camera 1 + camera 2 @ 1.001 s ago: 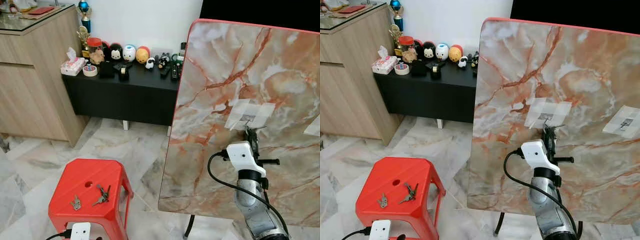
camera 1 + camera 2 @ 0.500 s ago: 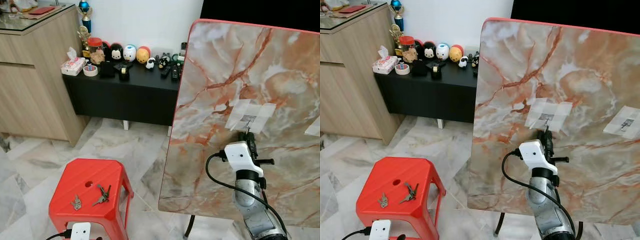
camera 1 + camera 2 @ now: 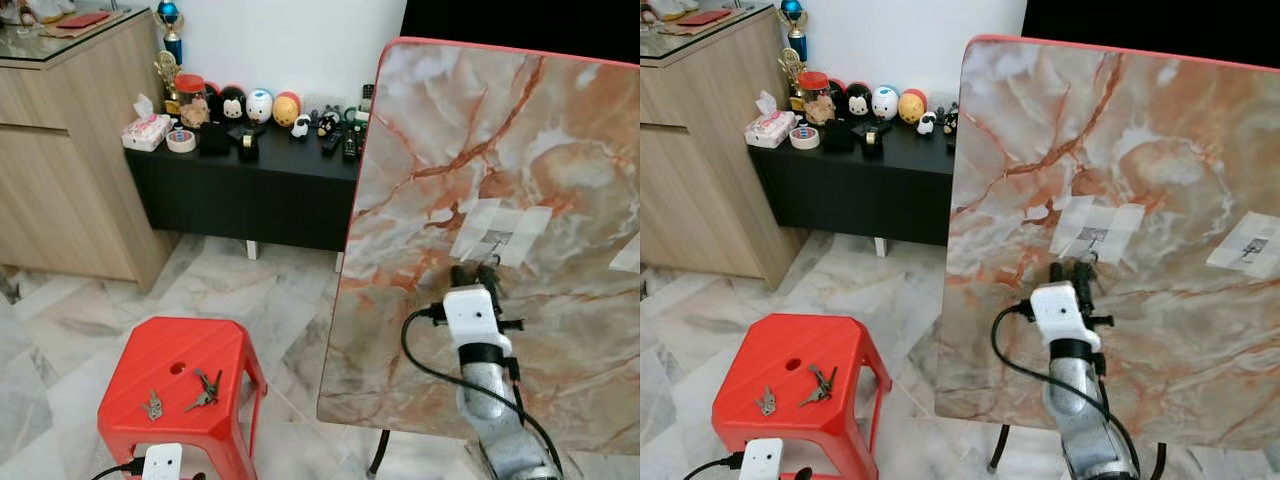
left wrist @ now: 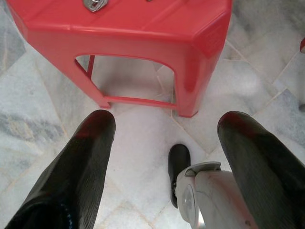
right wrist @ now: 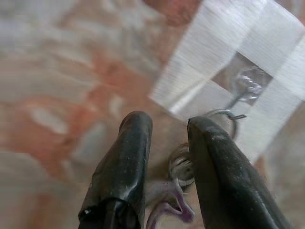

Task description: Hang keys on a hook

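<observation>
1. Keys sit between the two black fingers of my right gripper, their ring on the hook in the right wrist view; the fingers have opened and let go of them, a purple tag trailing underneath.
2. That hook is fixed by a patch of clear tape to the upright marbled board. From the head camera, my right gripper is raised against the board, just under the patch.
3. Step in hand, as I judge it — the letting go, with the keys already hung on the hook.
4. Next move calls for drawing the open gripper back from the hung keys — no sideways drag, since tape is all that holds the hook.
5. Left gripper hangs idle with fingers wide apart, above the floor beside the red stool, where further keys lie.
</observation>
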`<state>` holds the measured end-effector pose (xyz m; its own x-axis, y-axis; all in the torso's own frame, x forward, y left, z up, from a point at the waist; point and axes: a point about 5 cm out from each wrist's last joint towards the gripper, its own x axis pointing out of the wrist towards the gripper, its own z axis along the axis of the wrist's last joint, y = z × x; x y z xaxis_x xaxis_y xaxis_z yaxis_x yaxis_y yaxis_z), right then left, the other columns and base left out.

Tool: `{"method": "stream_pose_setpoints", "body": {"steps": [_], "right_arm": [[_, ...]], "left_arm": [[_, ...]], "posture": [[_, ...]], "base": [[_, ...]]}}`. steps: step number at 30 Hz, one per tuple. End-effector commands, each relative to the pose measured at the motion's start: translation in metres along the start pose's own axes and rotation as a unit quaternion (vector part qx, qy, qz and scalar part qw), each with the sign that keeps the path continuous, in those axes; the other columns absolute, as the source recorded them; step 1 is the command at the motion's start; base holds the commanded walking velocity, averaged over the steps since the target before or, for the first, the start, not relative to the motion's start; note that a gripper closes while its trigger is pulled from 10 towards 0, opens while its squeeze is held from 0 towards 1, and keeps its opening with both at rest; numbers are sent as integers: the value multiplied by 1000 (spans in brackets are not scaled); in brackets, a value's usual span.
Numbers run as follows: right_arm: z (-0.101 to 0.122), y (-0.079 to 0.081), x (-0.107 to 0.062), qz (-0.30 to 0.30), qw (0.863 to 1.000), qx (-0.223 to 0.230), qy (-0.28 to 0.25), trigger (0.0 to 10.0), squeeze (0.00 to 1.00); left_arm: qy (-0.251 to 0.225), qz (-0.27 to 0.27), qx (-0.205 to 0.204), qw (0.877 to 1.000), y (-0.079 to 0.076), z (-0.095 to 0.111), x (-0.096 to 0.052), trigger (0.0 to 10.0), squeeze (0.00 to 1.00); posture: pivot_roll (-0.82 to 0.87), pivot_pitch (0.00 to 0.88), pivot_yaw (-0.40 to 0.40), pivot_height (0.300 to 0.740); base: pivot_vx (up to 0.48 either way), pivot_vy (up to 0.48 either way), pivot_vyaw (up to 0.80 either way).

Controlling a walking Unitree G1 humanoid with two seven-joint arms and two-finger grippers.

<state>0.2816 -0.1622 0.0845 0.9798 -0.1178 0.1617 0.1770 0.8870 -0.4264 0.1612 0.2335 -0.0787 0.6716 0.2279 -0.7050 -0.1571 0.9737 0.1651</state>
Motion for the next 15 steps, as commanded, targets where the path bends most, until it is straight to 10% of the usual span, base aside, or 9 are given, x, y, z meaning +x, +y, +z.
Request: {"method": "stream_pose_setpoints", "body": {"steps": [1,7,13,15], "right_arm": [[4,-1,-4,10,1000,11,-12,10000,0],[-21,12,-30,76,991,90,63,10000,0],[-85,33,-65,80,943,153,285,10000,0],[-111,43,-88,67,899,199,383,10000,0]], "left_arm": [[4,-2,2,1000,-3,-2,-1,10000,0],[4,-3,3,1000,-3,-2,0,10000,0],[5,-3,5,1000,-3,-1,0,10000,0],[4,-2,5,1000,-2,0,1,10000,0]], "posture": [[76,0,-117,740],[71,0,-117,740],[64,0,-109,740],[59,0,-97,740]], "base": [[0,0,0],[0,0,0],[0,0,0],[0,0,0]]}}
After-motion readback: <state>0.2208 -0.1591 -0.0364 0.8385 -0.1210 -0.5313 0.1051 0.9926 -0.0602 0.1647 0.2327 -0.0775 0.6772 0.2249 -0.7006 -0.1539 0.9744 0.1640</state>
